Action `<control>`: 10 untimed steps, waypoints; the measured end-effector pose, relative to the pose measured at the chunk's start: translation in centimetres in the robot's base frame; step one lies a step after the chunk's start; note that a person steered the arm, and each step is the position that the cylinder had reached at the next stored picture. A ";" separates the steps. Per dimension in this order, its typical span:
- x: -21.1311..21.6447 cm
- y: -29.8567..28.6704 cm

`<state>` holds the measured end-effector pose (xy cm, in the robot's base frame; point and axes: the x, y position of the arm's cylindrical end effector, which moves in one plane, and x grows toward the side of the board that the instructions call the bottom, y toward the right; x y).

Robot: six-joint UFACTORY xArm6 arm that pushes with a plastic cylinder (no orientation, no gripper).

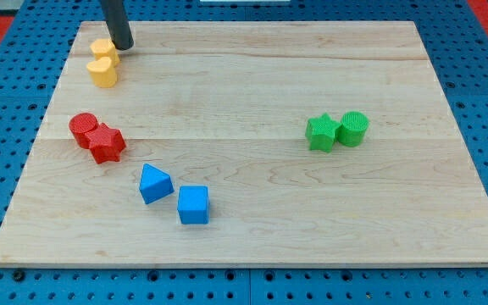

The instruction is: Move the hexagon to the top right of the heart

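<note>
Two yellow blocks stand touching near the board's top left corner. The upper one looks like the yellow hexagon (103, 49). The lower one looks like the yellow heart (102, 73). The hexagon sits directly above the heart, against its top edge. My tip (124, 47) is at the hexagon's right side, close to it or just touching it. The dark rod rises from there to the view's top edge.
A red cylinder (83, 127) and a red star (107, 143) touch at the left. A blue triangle (154, 183) and a blue cube (193, 204) sit at the lower left. A green star (321, 132) and a green cylinder (353, 128) touch at the right. The wooden board (269, 246) lies on a blue mat.
</note>
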<state>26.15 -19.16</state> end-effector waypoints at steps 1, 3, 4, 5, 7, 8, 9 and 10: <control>2.9 -1.2; 7.6 -7.3; 7.2 -10.5; 3.9 -10.6; 2.2 -3.6; -0.4 -1.5; -0.8 -0.2; -0.7 0.0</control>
<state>25.41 -19.13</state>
